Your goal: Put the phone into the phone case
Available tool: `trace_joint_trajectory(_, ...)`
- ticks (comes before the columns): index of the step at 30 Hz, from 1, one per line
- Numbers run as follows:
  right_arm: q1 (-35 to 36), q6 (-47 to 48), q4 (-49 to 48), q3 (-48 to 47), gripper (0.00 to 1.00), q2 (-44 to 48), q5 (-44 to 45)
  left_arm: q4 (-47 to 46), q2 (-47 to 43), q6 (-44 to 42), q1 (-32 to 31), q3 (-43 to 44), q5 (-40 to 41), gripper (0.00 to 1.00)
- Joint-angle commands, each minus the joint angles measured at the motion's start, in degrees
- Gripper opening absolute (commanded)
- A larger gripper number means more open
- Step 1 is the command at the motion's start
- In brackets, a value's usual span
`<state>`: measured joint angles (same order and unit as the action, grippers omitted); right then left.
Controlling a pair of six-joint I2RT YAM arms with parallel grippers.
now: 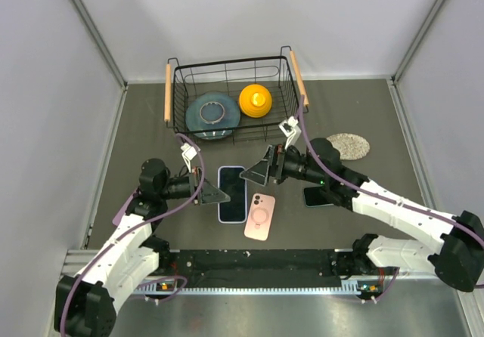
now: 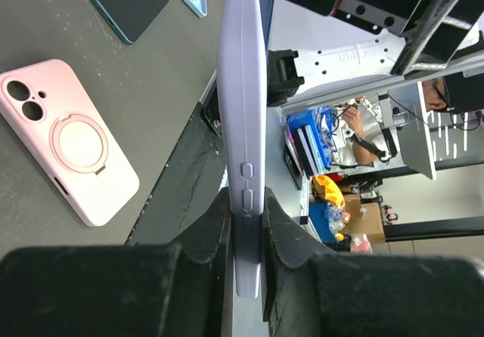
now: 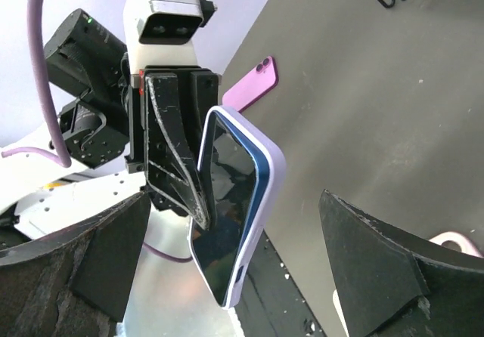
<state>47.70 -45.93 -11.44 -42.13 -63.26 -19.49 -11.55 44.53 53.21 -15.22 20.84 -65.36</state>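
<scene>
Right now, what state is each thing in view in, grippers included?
left gripper: shut on the lavender case.
right gripper: open, holding nothing.
lavender case: clamped by one long side, phone inside.
phone: in the lavender case, screen dark.
pink case: flat on the table, back up, ring folded down.

Top view: fixed, high behind the arm bases, looks down on the whole desk (image 1: pixel 363 103); bases at 6 o'clock, basket (image 1: pixel 168 91) at 12. Left wrist: very near, looks out along the left hand (image 2: pixel 246 201); phone (image 2: pixel 242 88) edge-on at centre, pink case (image 2: pixel 68 140) at 9 o'clock. Right wrist: near, faces that phone between its own fingers (image 3: pixel 378 261). All three share the phone; top and left wrist share the pink case.
</scene>
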Motion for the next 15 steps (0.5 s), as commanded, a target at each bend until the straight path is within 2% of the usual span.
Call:
trace_joint_trajectory(1,-0.59,7.96,7.31,-6.55,0.93,0.51,-2.02,-1.89,-0.94,-3.12,-0.16,3.07,-2.92,0.0)
trace_joint_trajectory(6,-1.56,6.74,7.93,-8.32,0.94,-2.03,-3.63,-4.53,-1.29,-2.06,-0.25,2.8,-3.54,0.0)
trace_joint_trajectory(15,-2.79,-1.43,-9.9,-7.62,0.87,-9.68,-19.7,-4.53,-2.26,-1.71,-0.16,1.84,-2.32,0.0)
